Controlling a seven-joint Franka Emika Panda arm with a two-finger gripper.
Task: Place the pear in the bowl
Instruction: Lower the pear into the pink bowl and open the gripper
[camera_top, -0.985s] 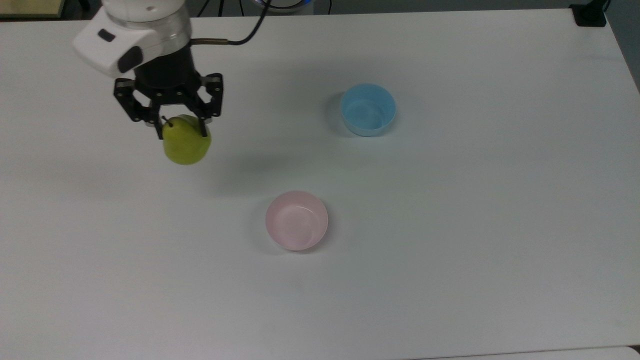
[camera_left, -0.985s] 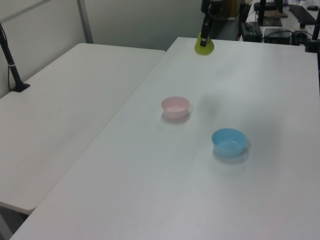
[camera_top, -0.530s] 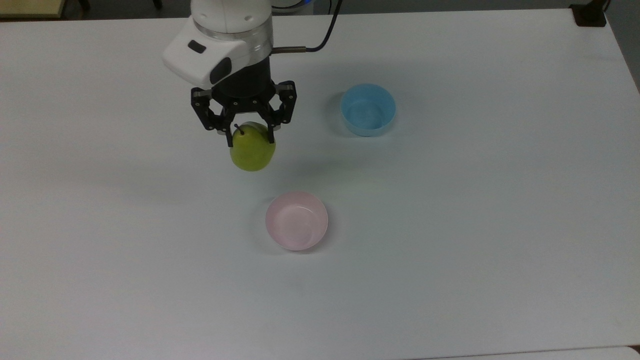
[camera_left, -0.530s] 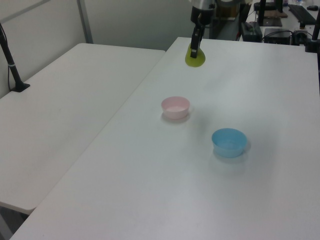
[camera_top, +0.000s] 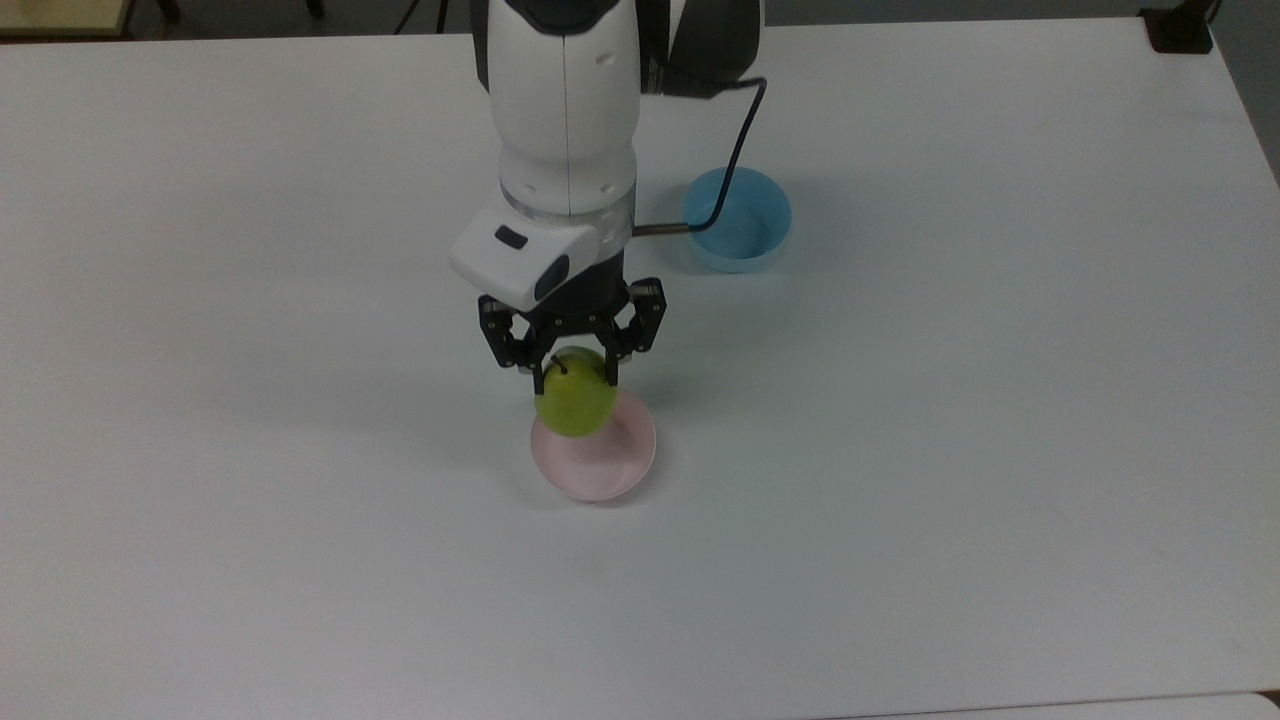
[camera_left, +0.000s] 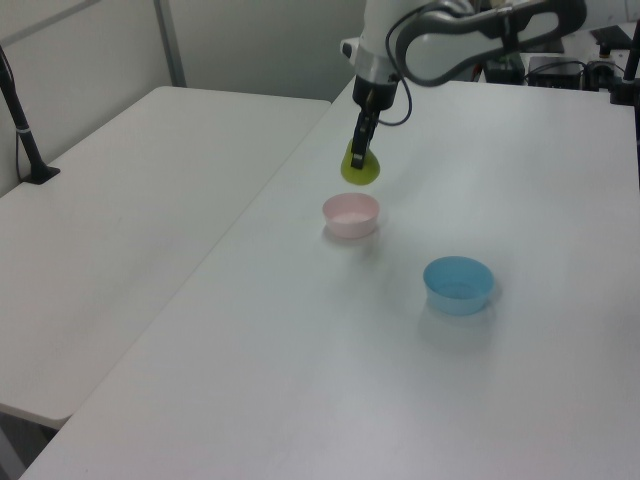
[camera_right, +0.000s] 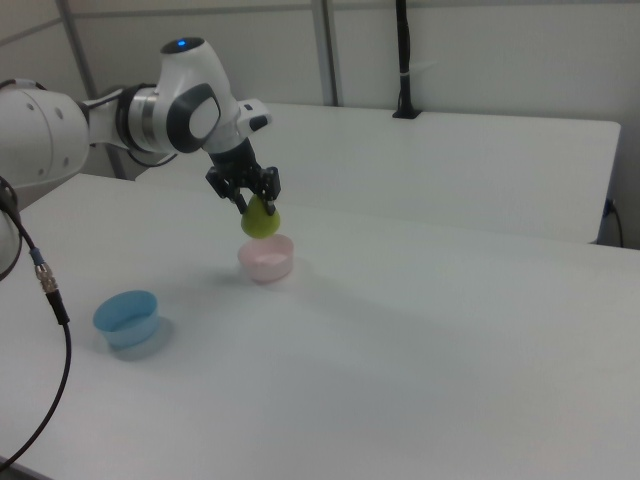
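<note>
My gripper (camera_top: 577, 377) (camera_left: 358, 157) (camera_right: 255, 206) is shut on the yellow-green pear (camera_top: 576, 406) (camera_left: 360, 172) (camera_right: 261, 221), which hangs below the fingers with its dark stem up. The pale pink bowl (camera_top: 603, 458) (camera_left: 351, 214) (camera_right: 266, 259) sits on the white table just under it. In the top view the pear overlaps the bowl's upper-left rim. In the left and right views the pear hovers a short way above the bowl, apart from it.
A light blue bowl (camera_top: 737, 219) (camera_left: 458, 284) (camera_right: 127, 317) stands on the same white table (camera_top: 950, 420), partly behind the arm's cable in the top view. A second white table (camera_left: 120, 230) (camera_right: 480, 160) adjoins it, with a black post (camera_right: 403, 60) (camera_left: 22, 125).
The arm has carried the pear from the top view's upper left, rightward and down, to just over the pink bowl. The grip on the pear has held throughout.
</note>
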